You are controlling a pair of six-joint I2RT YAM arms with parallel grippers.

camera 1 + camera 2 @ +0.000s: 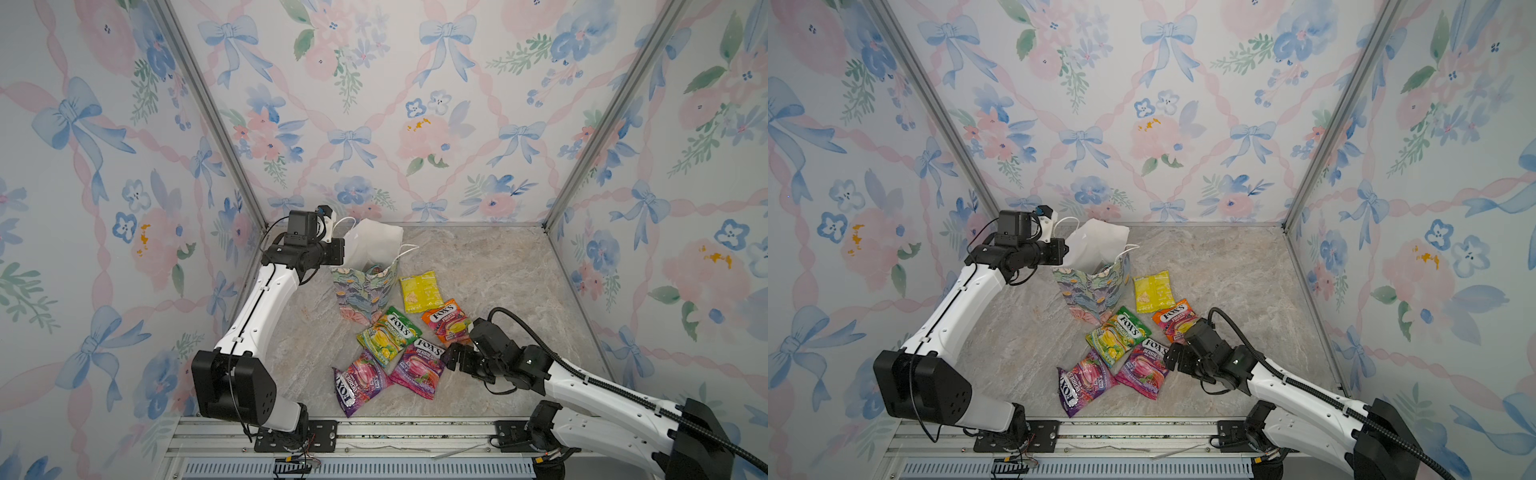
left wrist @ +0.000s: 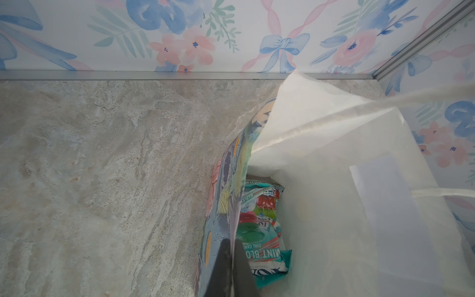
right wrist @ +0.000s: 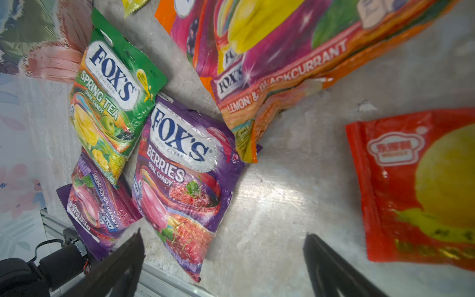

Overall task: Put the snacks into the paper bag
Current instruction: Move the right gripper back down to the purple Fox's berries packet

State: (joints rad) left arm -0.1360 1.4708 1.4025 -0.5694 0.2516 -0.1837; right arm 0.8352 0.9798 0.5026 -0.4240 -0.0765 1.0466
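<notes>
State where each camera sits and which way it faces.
Both top views: high in front, looking down on the marbled tabletop; both arms show, left gripper at the upright flower-printed paper bag, right gripper beside packets.
Left wrist: along its shut gripper pinching the bag's wall, onto a teal candy packet inside.
Right wrist: between open fingers, down at the glossy purple Berries packet.
Shared: both top views show that packet too.
</notes>
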